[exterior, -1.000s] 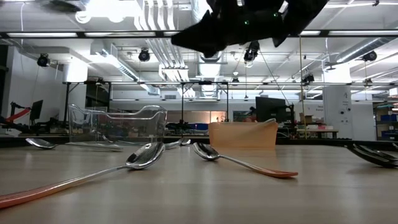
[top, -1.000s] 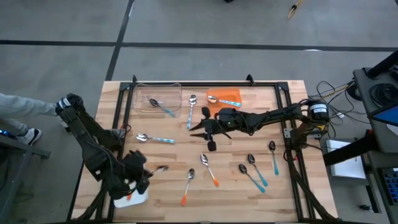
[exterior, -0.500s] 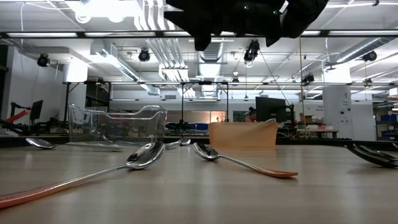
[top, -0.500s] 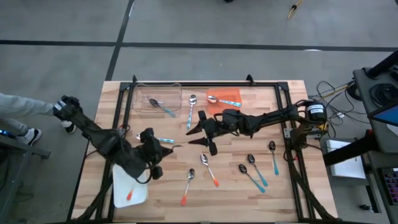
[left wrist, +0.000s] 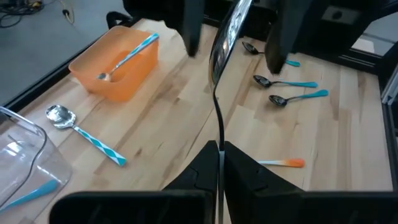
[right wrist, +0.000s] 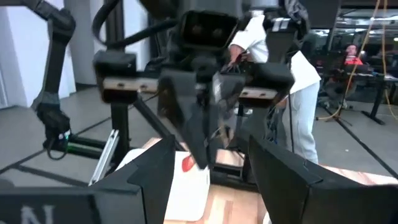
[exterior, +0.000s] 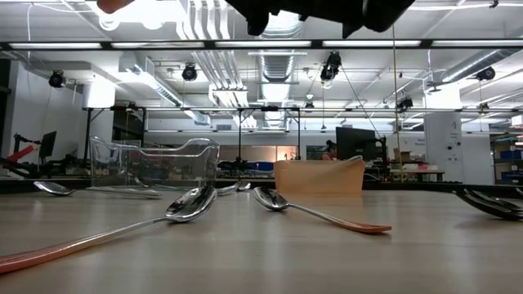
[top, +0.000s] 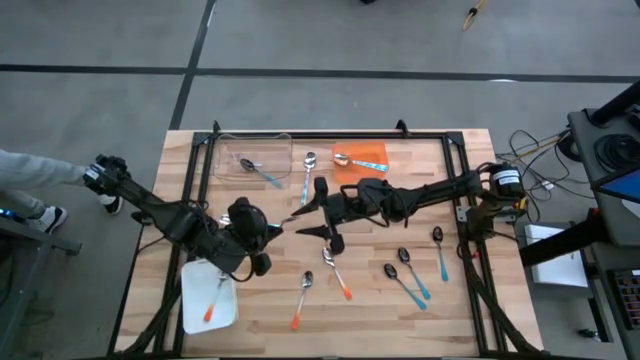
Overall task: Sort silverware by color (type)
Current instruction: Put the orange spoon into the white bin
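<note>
Gripping a spoon by its hidden handle, the left hand is clenched just at 9 o'clock of the table's middle. A second ago this hand was seen over the white tray at 7 o'clock; an orange-handled spoon is now left lying in it. The light-blue-handled spoon seen flat at 9 o'clock before is still on the wood, partly hidden under this hand, so that one is not the spoon now lifted. Its bowl is pointed at the right hand, which is spread wide and empty just beside it, at centre. A hand-over is judged to be under way, probably toward the orange bin at 12 o'clock, where one blue-handled spoon is already kept. Two orange-handled spoons at 6 o'clock and three teal ones at 4 o'clock are not yet sorted.
</note>
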Tool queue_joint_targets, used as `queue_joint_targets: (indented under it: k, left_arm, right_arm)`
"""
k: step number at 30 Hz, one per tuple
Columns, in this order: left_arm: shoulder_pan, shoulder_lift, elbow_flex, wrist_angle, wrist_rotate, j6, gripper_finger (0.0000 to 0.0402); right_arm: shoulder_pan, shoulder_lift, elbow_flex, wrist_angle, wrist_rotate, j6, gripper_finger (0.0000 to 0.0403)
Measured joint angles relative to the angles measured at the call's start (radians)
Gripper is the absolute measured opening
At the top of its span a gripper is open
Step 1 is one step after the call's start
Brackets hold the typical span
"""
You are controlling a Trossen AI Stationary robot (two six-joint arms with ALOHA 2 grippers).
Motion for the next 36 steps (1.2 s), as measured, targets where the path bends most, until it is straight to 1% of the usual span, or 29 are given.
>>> queue_joint_targets:
  k: [7, 10, 13, 15, 18, 19, 25, 29, 31, 33, 36]
  left_arm:
    - [0.000, 0.013, 0.000, -0.001, -0.005, 0.010, 0.0000]
    - [0.000, 0.021, -0.001, -0.001, -0.007, 0.011, 0.0000]
    - [0.000, 0.025, -0.001, -0.001, -0.009, 0.011, 0.0000]
    - [0.000, 0.026, -0.001, -0.001, -0.009, 0.011, 0.0000]
    - [0.000, 0.026, -0.001, 0.000, -0.010, 0.011, 0.0000]
    - [0.000, 0.026, -0.001, 0.000, -0.008, 0.011, 0.0000]
    - [0.002, 0.025, -0.001, -0.008, -0.030, -0.002, 0.0004]
    - [0.006, 0.018, -0.002, -0.021, -0.071, 0.001, 0.0030]
    - [0.007, 0.017, -0.002, -0.053, -0.104, 0.010, 0.0048]
    - [0.008, 0.022, -0.006, -0.093, -0.168, 0.010, 0.0068]
    - [0.010, 0.033, -0.018, -0.129, -0.293, 0.008, 0.0096]
  right_arm:
    - [0.000, 0.017, 0.047, -0.004, 0.000, -0.041, 0.0193]
    - [0.000, 0.033, 0.065, -0.004, 0.001, -0.044, 0.0179]
    - [0.000, 0.047, 0.075, -0.004, 0.026, -0.047, 0.0144]
    - [0.000, 0.052, 0.075, -0.006, 0.027, -0.050, 0.0106]
    - [0.000, 0.053, 0.073, -0.006, 0.025, -0.062, 0.0037]
    - [0.000, 0.053, 0.072, -0.008, 0.032, -0.081, 0.0023]
    - [0.000, 0.052, 0.072, -0.029, 0.055, -0.082, 0.0011]
    - [0.000, 0.041, 0.070, -0.122, 0.117, -0.108, 0.0011]
    - [0.000, 0.028, 0.070, -0.205, 0.177, -0.123, 0.0010]
    - [0.002, 0.017, 0.070, -0.265, 0.294, -0.138, 0.0010]
    - [0.000, 0.007, 0.070, -0.356, 0.508, -0.139, 0.0010]
